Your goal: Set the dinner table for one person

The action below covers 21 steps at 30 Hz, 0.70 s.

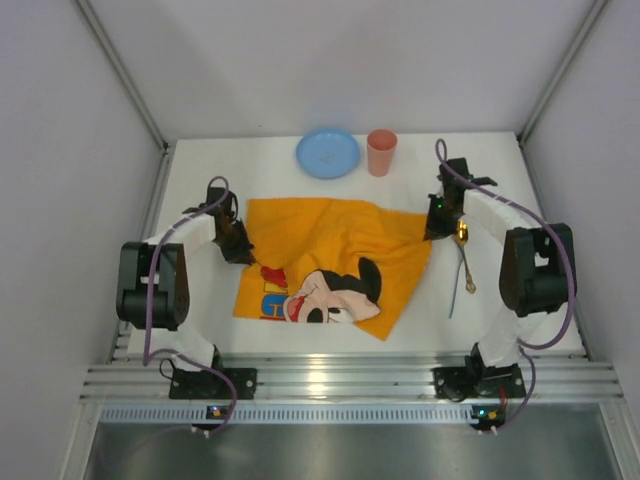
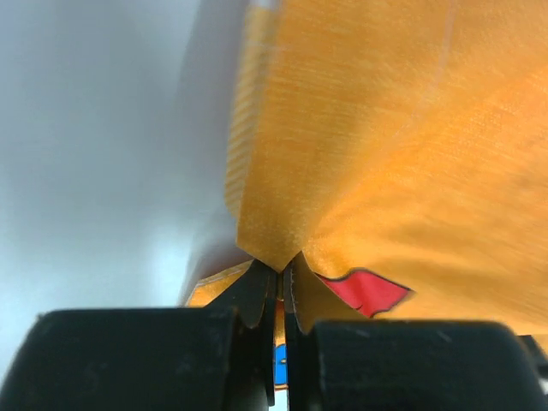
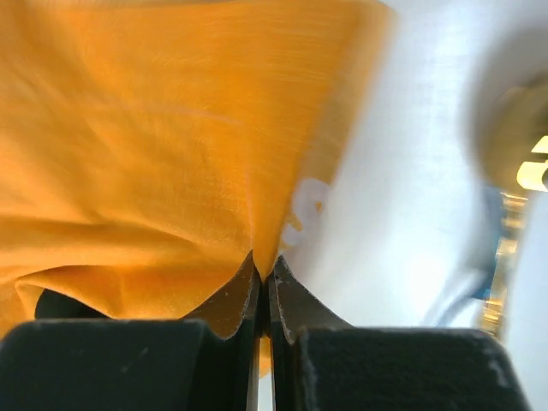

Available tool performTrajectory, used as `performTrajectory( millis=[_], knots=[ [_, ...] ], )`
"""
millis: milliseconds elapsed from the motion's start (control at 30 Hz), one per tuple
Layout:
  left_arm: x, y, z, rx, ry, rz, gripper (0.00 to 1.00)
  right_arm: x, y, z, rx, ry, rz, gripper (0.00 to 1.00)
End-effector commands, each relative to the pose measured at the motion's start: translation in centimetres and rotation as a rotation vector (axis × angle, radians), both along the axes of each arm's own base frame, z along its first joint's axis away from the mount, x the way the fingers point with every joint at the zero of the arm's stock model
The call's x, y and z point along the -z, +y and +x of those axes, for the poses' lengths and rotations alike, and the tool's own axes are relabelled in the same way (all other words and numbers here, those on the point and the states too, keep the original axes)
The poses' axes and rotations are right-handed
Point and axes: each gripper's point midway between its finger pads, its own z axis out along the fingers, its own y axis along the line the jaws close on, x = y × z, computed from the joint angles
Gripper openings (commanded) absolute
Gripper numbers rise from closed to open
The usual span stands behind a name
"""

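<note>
The orange cartoon-mouse cloth [image 1: 330, 262] lies rumpled on the middle of the white dinner table [image 1: 270, 165]. My left gripper [image 1: 243, 252] is shut on the cloth's left edge; the left wrist view shows the fabric [image 2: 385, 145] pinched between the fingertips [image 2: 257, 295]. My right gripper [image 1: 432, 228] is shut on the cloth's right corner, with the fabric [image 3: 154, 145] pinched in the right wrist view. A blue plate [image 1: 328, 153] and a pink cup [image 1: 381, 152] stand at the table's far edge. A gold spoon [image 1: 464, 258] lies to the right of the cloth.
White walls with metal corner posts close in the table on the left, back and right. An aluminium rail [image 1: 340, 380] carrying both arm bases runs along the near edge. A thin grey utensil [image 1: 453, 298] lies next to the spoon.
</note>
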Motion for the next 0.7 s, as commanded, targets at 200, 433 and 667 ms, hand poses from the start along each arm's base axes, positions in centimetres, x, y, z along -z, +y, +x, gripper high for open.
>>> performTrajectory(
  millis=[200,433,667],
  knots=[
    [-2.4,4.4,-0.7,0.002,-0.022,0.168,0.00,-0.8,-6.0,0.3,0.091,0.025,-0.100,0.00],
    [-2.9,4.5,-0.7,-0.031,-0.030,0.171,0.00,-1.7,-2.6,4.8,0.030,-0.005,0.004,0.08],
    [-2.7,4.5,-1.3,-0.049,-0.007,0.168,0.08,-2.9,-2.4,6.5,0.034,-0.023,-0.024,0.25]
  ],
)
